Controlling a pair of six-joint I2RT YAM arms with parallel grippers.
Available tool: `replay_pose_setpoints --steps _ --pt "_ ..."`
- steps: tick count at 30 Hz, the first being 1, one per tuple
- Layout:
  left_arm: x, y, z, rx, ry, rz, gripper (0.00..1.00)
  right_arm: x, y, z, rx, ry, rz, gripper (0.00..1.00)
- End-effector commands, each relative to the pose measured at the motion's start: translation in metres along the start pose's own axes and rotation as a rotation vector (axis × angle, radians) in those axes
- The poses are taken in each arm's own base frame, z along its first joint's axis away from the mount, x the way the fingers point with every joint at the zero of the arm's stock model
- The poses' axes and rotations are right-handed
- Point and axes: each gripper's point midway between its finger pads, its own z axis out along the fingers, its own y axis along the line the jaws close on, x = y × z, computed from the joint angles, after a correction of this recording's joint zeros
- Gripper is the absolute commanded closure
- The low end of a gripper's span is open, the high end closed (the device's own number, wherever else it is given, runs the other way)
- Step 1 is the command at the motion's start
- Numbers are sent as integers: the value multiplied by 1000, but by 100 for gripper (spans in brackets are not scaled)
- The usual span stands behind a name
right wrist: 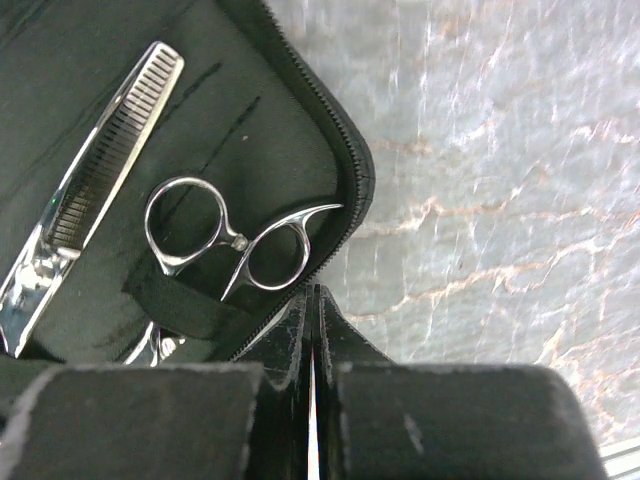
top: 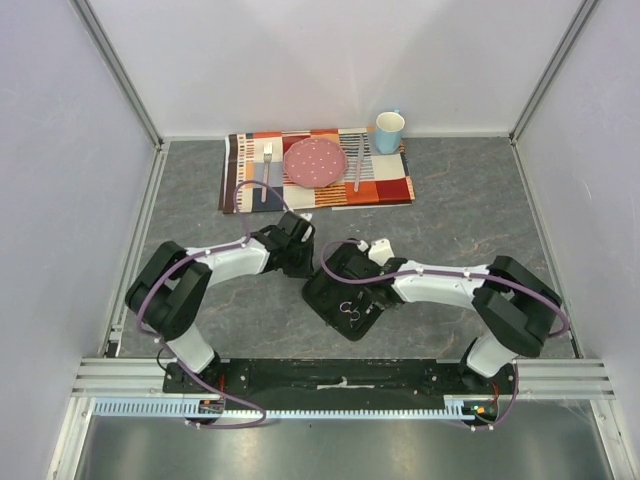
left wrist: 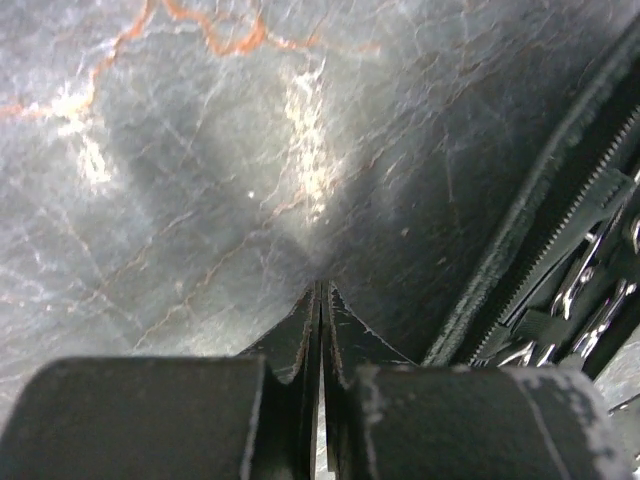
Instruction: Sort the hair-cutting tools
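Plain white walls point(top: 330, 60), grey marbled tabletop point(top: 470, 215), aluminium corner posts point(top: 120, 70)

Grey marbled table point(top: 470, 220): striped placemat point(top: 385, 188) at far edge, open black case point(top: 325, 298) mid-table.

A striped placemat point(top: 385, 190) lies at the far edge of the grey marbled desk point(top: 480, 200). It carries a fork point(top: 266, 162) on the left, a pink plate point(top: 315, 160) in the middle and a knife point(top: 357, 168) on the right, and a blue cup point(top: 389, 130) stands at its far right corner. The left arm point(top: 225, 262) and the right arm point(top: 440, 284) both reach inward to the desk centre, where a black case point(top: 325, 295) lies partly under the right arm's wrist, with the silver ring handles of scissors point(top: 350, 312) showing on its near part.
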Motion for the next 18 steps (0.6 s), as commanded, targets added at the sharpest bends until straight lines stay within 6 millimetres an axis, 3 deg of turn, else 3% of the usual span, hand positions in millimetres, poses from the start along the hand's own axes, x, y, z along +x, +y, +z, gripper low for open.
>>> replay_pose_setpoints --steps 1,5,15,18 --pt "50 32 -1 -91 94 -23 94 -28 36 17 -85 -56 10 100" --pt "59 34 -13 -77 76 -36 94 -49 56 21 -118 -76 -47 100" --pt "86 41 -35 -37 49 -91 94 -74 92 29 -231 -88 -187 100" --pt "88 43 -38 -42 42 -92 94 -82 87 29 -199 -103 -196 100"
